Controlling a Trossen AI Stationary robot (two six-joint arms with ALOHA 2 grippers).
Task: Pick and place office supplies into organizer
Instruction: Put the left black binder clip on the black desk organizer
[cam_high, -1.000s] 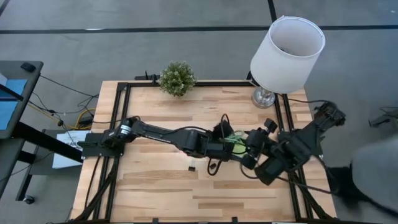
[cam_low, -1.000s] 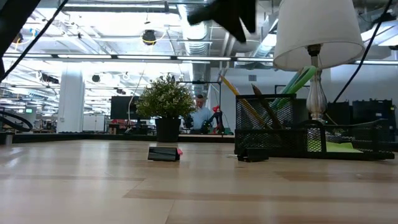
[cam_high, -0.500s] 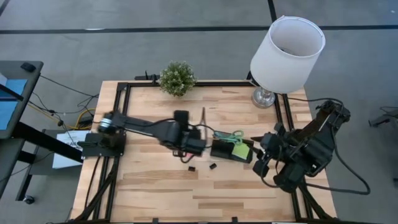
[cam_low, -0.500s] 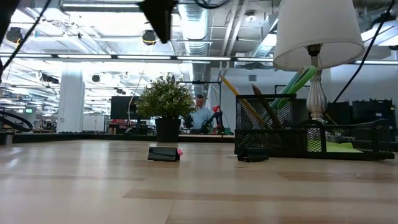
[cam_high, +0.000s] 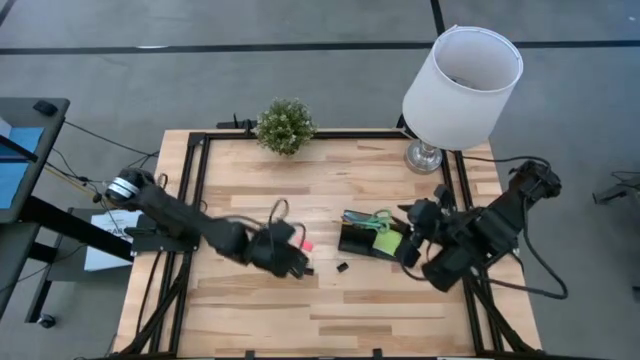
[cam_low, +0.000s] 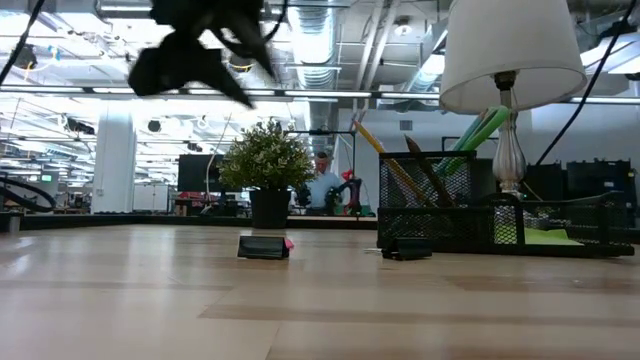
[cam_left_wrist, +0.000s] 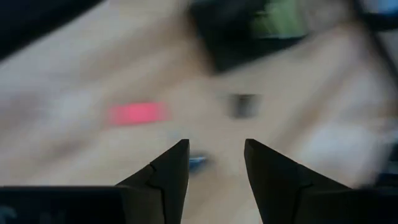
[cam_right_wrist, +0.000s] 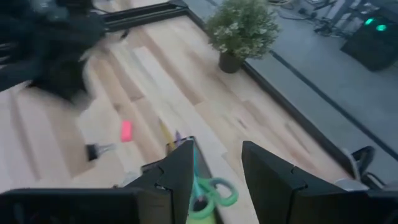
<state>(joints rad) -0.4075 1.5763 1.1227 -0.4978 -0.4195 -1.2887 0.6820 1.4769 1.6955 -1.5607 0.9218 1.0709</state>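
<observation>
The black mesh organizer (cam_high: 365, 240) stands right of the table's middle, holding green-handled scissors (cam_high: 373, 219), a lime-green sticky-note pad (cam_high: 390, 243) and a yellow pencil with pens (cam_right_wrist: 171, 138). A pink eraser (cam_high: 305, 245) and two small black binder clips (cam_high: 308, 270) (cam_high: 342, 267) lie flat on the table, left of the organizer. My left gripper (cam_high: 297, 262) hovers open above the table beside the eraser and the nearer clip; the eraser (cam_left_wrist: 137, 114) and a clip (cam_left_wrist: 242, 104) show ahead of its fingers. My right gripper (cam_right_wrist: 214, 168) hovers open at the organizer's right end, above the scissors' handles (cam_right_wrist: 211, 193).
A white-shaded lamp (cam_high: 462, 75) stands at the far right corner, and a small potted plant (cam_high: 284, 125) sits at the far edge. A black frame runs around the table (cam_high: 250, 320). Bare wood lies along the near side. A person shows far off in the room (cam_low: 322, 185).
My left gripper has drawn back from above the organizer, toward the table's left and near edge, and now hovers by the eraser and clip. My right arm pulled back a little to the right, then returned to the organizer's right end. The things on the table have stayed put.
</observation>
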